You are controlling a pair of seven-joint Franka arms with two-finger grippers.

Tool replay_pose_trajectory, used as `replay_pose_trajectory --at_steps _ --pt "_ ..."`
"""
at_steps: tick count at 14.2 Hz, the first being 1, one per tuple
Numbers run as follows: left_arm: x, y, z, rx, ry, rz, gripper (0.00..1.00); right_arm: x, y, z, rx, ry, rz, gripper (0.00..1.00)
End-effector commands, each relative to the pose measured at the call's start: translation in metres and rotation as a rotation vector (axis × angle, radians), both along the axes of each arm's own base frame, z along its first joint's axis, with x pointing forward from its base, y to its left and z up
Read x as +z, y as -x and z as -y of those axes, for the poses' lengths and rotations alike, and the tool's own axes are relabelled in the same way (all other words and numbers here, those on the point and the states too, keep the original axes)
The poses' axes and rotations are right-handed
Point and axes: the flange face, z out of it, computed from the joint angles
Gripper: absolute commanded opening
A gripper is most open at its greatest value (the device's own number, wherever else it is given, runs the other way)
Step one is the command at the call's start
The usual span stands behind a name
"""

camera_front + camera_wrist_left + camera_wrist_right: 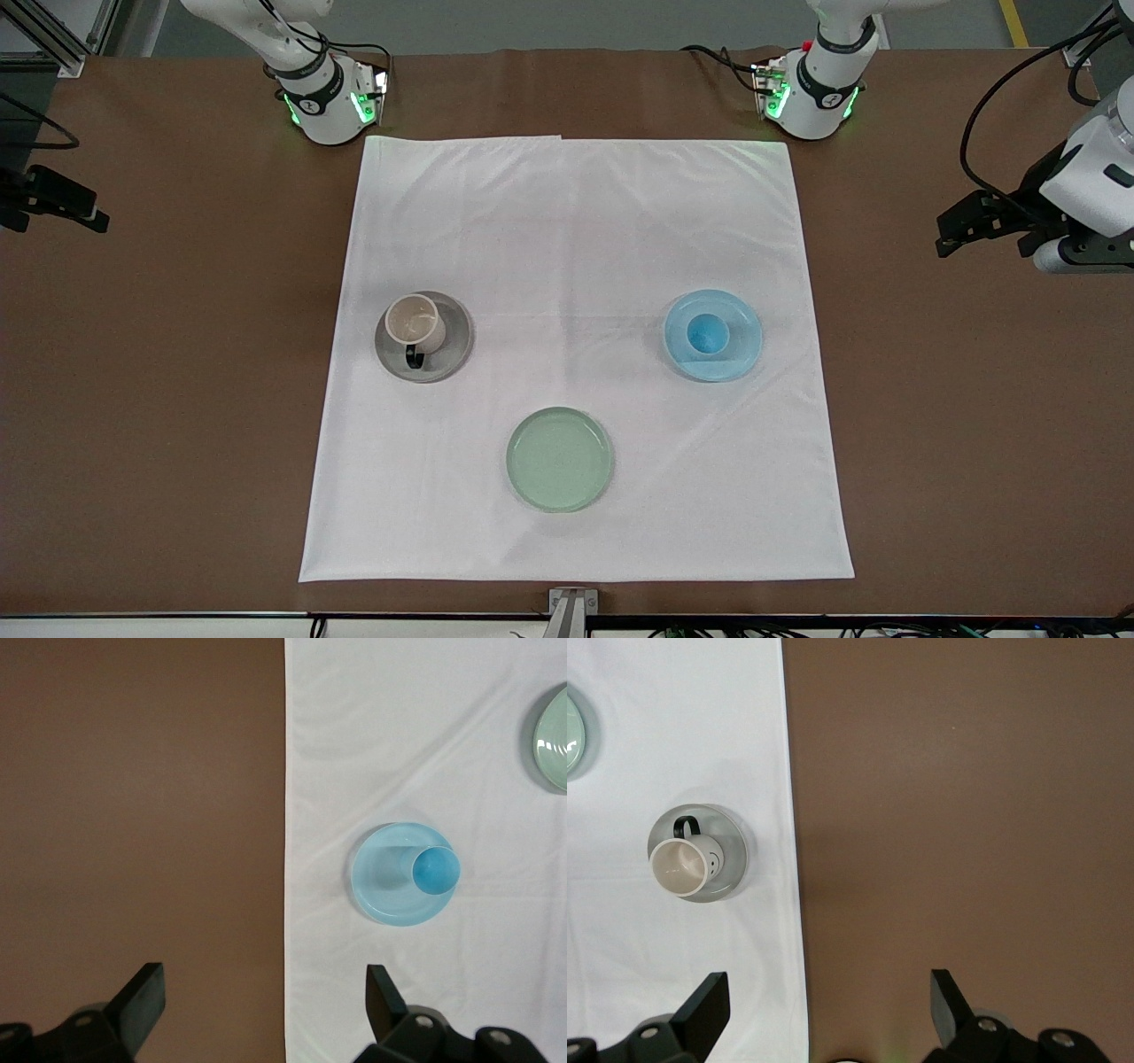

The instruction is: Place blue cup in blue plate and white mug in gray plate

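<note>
The blue cup (pixel 708 333) stands upright in the blue plate (pixel 742 356) on the white cloth, toward the left arm's end; the left wrist view shows the cup (pixel 434 870) on the plate (pixel 379 888). The white mug (pixel 413 321) stands in the gray plate (pixel 454 351), toward the right arm's end, its black handle pointing toward the front camera; the right wrist view shows the mug (pixel 680 865) and plate (pixel 733 853). My left gripper (pixel 992 226) (pixel 266 992) is open and empty over the brown table beside the cloth. My right gripper (pixel 62 208) (pixel 830 997) is open and empty over the brown table at the right arm's end.
A pale green plate (pixel 559 459) lies empty on the white cloth (pixel 576 221), nearer the front camera than the other two plates. It shows at the edge of the left wrist view (pixel 554 740) and the right wrist view (pixel 574 735). Brown table surrounds the cloth.
</note>
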Motion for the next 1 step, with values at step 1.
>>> replay_pose_trajectory --at_steps 1 --pt "0.0053 -0.0014 -0.0003 -0.001 -0.021 0.008 1.00 0.0028 -0.0004 -0.0006 -0.006 -0.013 0.009 1.00"
